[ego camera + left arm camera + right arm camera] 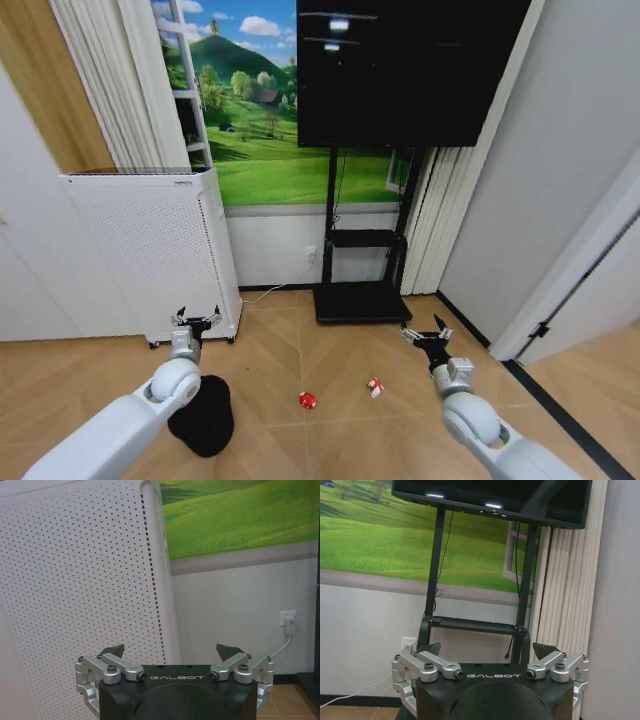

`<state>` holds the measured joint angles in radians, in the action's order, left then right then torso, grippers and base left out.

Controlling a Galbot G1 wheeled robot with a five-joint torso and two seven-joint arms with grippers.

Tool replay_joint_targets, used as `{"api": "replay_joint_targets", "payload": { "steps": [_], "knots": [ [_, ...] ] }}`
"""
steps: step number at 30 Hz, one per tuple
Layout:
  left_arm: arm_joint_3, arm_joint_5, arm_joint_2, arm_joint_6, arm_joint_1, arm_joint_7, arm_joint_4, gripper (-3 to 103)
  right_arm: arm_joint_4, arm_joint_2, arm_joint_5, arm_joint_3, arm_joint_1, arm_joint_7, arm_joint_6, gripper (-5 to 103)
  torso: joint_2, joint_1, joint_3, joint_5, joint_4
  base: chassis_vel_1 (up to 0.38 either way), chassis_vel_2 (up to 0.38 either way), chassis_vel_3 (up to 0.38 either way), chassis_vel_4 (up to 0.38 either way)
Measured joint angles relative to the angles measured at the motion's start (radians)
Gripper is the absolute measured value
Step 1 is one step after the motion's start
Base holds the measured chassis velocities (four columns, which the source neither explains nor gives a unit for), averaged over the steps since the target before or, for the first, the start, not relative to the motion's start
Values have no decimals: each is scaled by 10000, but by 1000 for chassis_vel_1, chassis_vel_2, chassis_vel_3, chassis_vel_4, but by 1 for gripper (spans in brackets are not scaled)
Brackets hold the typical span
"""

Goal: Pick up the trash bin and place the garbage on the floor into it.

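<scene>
**Getting the bin before the litter**

My left gripper hangs with its fingers spread and empty, held above the floor just beyond the trash bin, which stands on the wood floor under my left forearm. My right gripper is likewise spread and empty, out on the other side. A red wad and a red-and-white wrapper lie between my arms. I judge the rim is the best hold: I lower the left wrist straight over the mesh edge, clear of the white appliance.
</scene>
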<state>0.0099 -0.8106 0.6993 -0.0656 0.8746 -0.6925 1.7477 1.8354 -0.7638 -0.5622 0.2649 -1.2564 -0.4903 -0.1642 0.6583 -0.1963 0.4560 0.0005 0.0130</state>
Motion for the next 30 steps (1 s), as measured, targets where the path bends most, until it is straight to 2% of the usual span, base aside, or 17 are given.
{"api": "replay_joint_targets", "payload": {
  "steps": [1, 11, 14, 18, 26, 28, 30],
  "knots": [
    [2, 0, 6, 0, 9, -4, -10, 100, -46, -43, 23, 36, -65, 14, -72, 100, 0, 0, 0, -9, -2, -61, 80, 77, -86],
    [18, -49, 70, -59, 47, -80, -71, 100, -202, -151, 43, 242, -308, -41, -232, 100, 3, 12, -6, -4, -1, 16, -19, -21, 4],
    [63, -88, 74, -337, 74, -311, -158, 100, -200, -215, 120, 247, -405, -328, 5, 100, 3, 11, -5, -5, 1, 0, 0, 0, 0],
    [27, -271, 91, -467, 199, -331, -283, 100, -179, -332, 275, 186, -449, -533, 246, 100, 2, 8, -3, -6, -1, 0, 0, 0, 0],
    [-25, -292, 72, -354, 315, -76, -393, 100, -232, -449, 409, 121, -476, -551, 266, 100, 2, 8, -4, -6, -1, 0, 0, 0, 0],
    [-29, -256, 108, -69, 352, 54, -519, 100, -251, -463, 428, 113, -484, -514, 200, 100, 2, 8, -4, -5, 1, 0, 0, 0, 0],
    [-40, -295, 123, -36, 400, 111, -531, 100, -256, -463, 443, 112, -488, -495, 155, 100, 2, 7, -3, -6, 0, 0, 0, 0, 0]
  ]
}}
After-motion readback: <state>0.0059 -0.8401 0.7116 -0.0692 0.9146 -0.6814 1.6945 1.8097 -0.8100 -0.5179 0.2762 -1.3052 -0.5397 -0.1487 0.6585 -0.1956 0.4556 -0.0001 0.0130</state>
